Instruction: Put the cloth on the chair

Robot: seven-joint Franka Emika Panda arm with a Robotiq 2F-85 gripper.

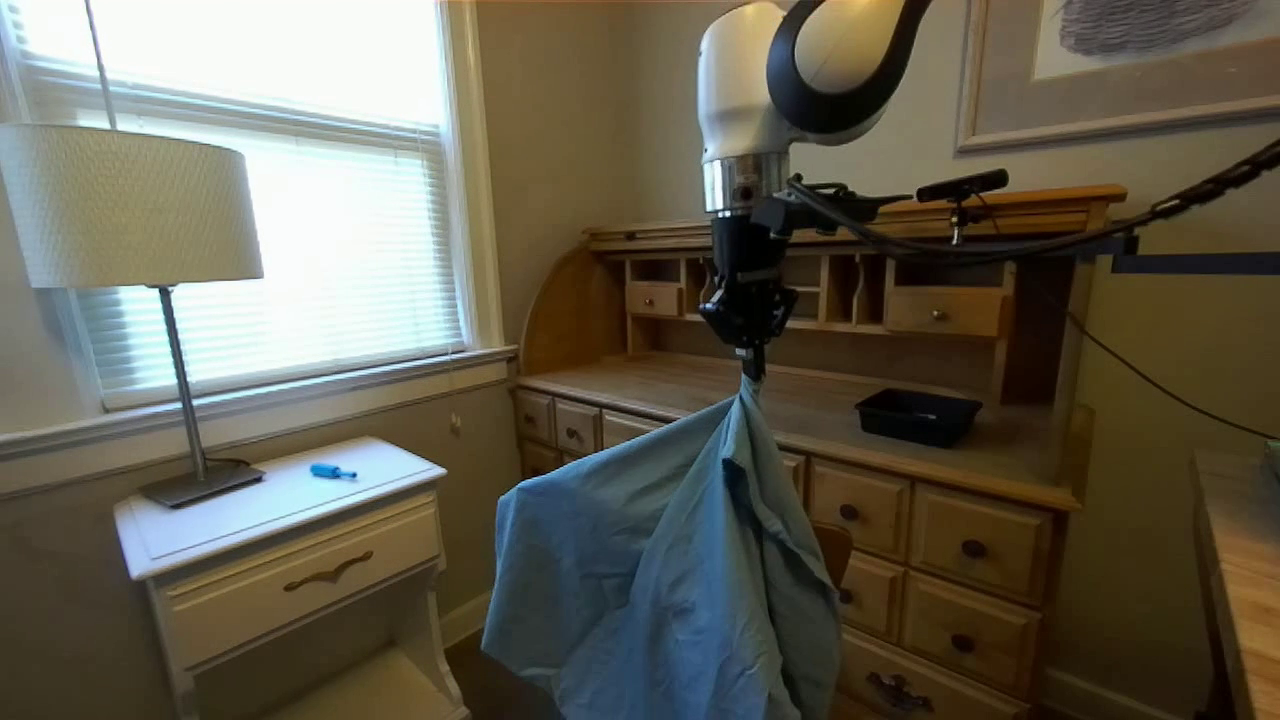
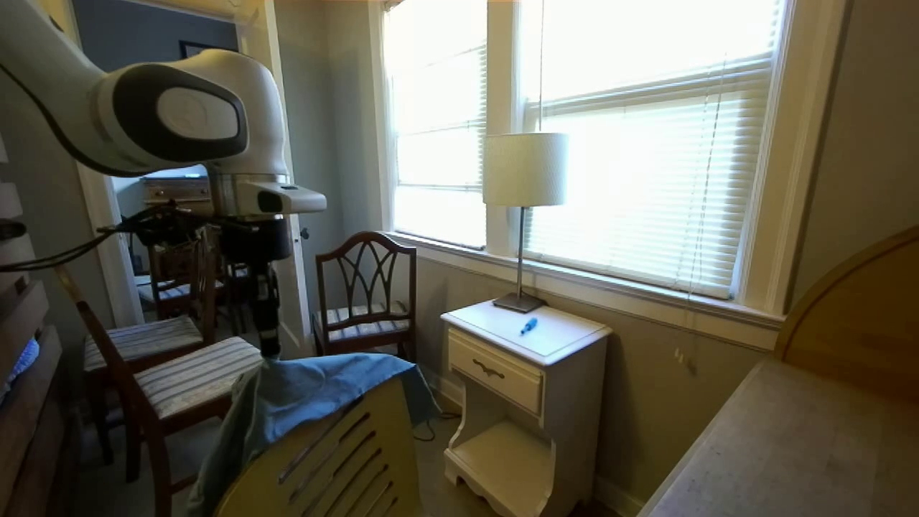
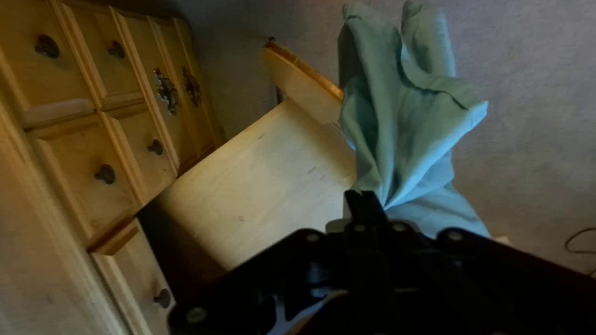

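Your gripper (image 1: 753, 370), jaws tight on a peak of blue cloth (image 1: 650, 570), folds over the back of the chair (image 2: 395, 439).

The fingers (image 1: 754, 364) point downward, pinched tightly together.

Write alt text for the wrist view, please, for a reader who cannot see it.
A black gripper pinches a gathered light blue cloth, which hides part of a light tan wooden chair. A wooden desk with several drawers runs along the left side of the picture.
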